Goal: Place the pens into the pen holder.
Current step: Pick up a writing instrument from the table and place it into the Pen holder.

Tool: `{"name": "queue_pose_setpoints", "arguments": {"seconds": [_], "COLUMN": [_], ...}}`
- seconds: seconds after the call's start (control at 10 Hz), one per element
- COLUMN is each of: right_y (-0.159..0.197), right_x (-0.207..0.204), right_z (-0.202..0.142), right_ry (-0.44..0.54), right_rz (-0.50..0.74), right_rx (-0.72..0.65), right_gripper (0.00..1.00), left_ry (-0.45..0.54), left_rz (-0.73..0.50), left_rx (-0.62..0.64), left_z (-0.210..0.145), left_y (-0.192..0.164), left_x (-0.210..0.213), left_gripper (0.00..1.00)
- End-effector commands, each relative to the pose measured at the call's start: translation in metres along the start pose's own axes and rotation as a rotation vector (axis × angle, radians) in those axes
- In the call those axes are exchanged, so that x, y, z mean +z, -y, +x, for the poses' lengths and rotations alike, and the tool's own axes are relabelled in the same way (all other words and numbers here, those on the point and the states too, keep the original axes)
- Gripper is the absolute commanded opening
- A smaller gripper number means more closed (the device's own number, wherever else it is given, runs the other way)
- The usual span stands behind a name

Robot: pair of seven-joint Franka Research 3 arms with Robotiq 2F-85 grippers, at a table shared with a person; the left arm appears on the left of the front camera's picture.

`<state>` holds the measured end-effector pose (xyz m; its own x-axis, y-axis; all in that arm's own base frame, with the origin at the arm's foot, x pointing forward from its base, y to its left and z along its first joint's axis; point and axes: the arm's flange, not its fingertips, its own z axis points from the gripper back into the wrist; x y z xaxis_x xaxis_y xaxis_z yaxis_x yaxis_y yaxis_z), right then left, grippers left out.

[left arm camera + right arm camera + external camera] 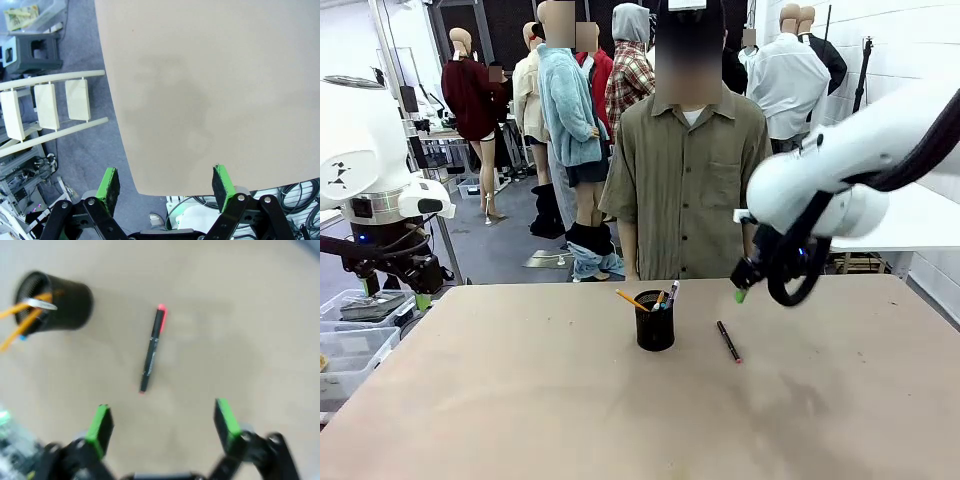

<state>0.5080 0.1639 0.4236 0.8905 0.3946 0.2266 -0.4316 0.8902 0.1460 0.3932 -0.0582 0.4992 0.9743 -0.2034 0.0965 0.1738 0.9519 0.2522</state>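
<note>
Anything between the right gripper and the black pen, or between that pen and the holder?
Nothing visible. The open right gripper hovers above the black pen; bare table lies between it and the pen holder.

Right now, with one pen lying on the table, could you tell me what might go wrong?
1. The black pen lies flat on the table, so the open right fingers may roll it away instead of pinching it.
2. The holder already has a pencil and a second pen leaning out; the new one could catch on them or tip the holder.
3. The person stands close behind the far edge, perhaps within reach of the right arm.
</note>
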Motion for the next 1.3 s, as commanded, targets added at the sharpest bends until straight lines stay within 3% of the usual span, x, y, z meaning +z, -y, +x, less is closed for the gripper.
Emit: {"name": "queue_pose_setpoints", "arguments": {"seconds": [0.0, 0.3, 0.5, 0.8, 1.2], "right_y": [-0.039, -0.047, -0.047, -0.04, -0.031], "right_x": [0.014, -0.015, -0.046, -0.074, -0.096], "right_z": [0.059, 0.067, 0.068, 0.058, 0.046], "right_ry": [-0.121, -0.238, -0.297, -0.273, -0.294], "right_rz": [0.021, -0.026, -0.126, -0.168, -0.123], "right_rx": [0.042, 0.032, -0.01, -0.043, -0.049], "right_gripper": [1.0, 1.0, 1.0, 1.0, 1.0], "left_ry": [-0.006, -0.006, -0.006, -0.006, -0.006], "left_rz": [0.02, 0.02, 0.02, 0.02, 0.02], "left_rx": [0.008, 0.008, 0.008, 0.008, 0.008], "left_z": [-0.001, -0.001, -0.001, -0.001, -0.001], "left_y": [0.0, 0.0, 0.0, 0.0, 0.0], "left_x": [0.001, 0.001, 0.001, 0.001, 0.001], "left_gripper": [0.96, 0.96, 0.96, 0.96, 0.96]}}
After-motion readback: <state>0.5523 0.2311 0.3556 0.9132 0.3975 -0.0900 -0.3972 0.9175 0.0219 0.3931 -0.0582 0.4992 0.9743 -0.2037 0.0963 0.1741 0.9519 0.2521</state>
